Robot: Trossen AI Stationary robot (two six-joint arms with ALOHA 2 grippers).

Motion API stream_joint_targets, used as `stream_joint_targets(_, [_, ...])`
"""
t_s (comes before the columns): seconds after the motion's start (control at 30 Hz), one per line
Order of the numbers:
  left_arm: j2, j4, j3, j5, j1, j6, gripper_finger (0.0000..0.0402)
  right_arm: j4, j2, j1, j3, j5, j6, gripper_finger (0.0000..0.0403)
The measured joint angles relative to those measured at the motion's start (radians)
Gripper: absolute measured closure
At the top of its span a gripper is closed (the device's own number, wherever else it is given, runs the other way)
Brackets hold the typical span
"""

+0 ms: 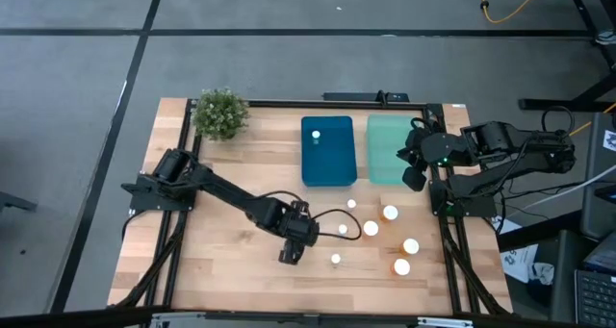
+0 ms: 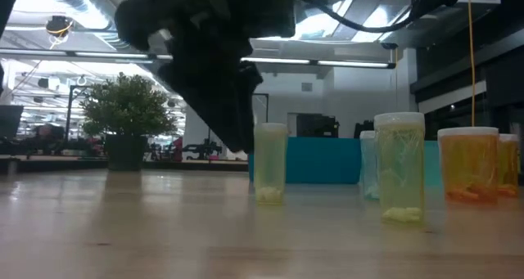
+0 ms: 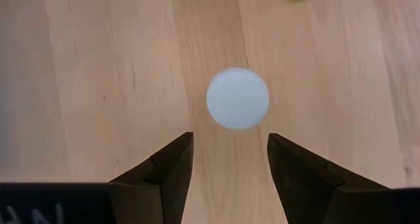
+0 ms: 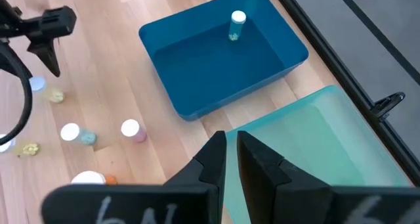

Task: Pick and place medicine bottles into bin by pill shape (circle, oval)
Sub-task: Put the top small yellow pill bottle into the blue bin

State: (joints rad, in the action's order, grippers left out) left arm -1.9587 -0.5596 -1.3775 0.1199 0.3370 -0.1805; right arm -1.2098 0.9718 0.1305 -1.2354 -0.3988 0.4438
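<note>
The table [image 1: 221, 270] has bare wood along its left half and front edge, with a plant [image 1: 220, 113] at the back left corner. Black rails run down both sides.

The left arm reaches from its base at the left edge diagonally across to the table's front middle. Its gripper [image 1: 292, 253] hangs over the wood, pointing down, fingers [image 3: 172, 165] half open and holding nothing. In the left wrist view a white-capped bottle [image 3: 237, 98] stands upright just ahead of the fingertips, apart from both, with bare wood all round it. In the high view this bottle [image 1: 336, 260] sits just right of the gripper.

Right of it, six more bottles stand scattered and well apart on the front right of the table, among them one [image 1: 371, 229] near the middle and an amber one [image 1: 401, 266] nearest the front.

Behind them sit two bins side by side: the blue bin [image 1: 327, 151], with one bottle [image 1: 316, 134] upright in its back left part, and the teal bin [image 1: 389, 150] to its right.

The right arm waits folded at the right edge, its gripper [image 4: 230, 152] above the teal bin's right rim, fingers nearly closed with only a thin gap, holding nothing.
</note>
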Motion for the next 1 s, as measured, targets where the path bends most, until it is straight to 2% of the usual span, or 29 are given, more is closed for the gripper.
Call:
stream_joint_targets(0.2, [0.0,0.139,0.028,0.002,-0.005,0.004,0.0214,0.0,0.0,0.0,0.0,0.0,-0.003,0.036])
stream_joint_targets(0.5, [0.0,0.144,0.028,0.003,-0.013,0.007,0.0217,0.0,0.0,0.0,0.0,0.0,-0.005,0.036])
stream_joint_targets(0.6, [0.0,0.145,0.028,0.0,-0.019,0.007,0.0238,0.0,0.0,0.0,0.0,0.0,-0.006,0.036])
stream_joint_targets(0.8, [0.005,0.13,0.022,-0.01,-0.038,0.034,0.0316,0.0,0.0,0.0,0.0,0.0,-0.007,0.036])
stream_joint_targets(0.93, [0.059,0.047,-0.049,0.006,-0.072,0.137,0.0317,0.0,0.0,0.0,0.0,0.0,-0.018,0.036])
stream_joint_targets(1.0, [0.097,0.005,-0.108,0.074,-0.095,0.21,0.0317,0.0,0.0,0.0,0.0,0.0,-0.03,0.036])
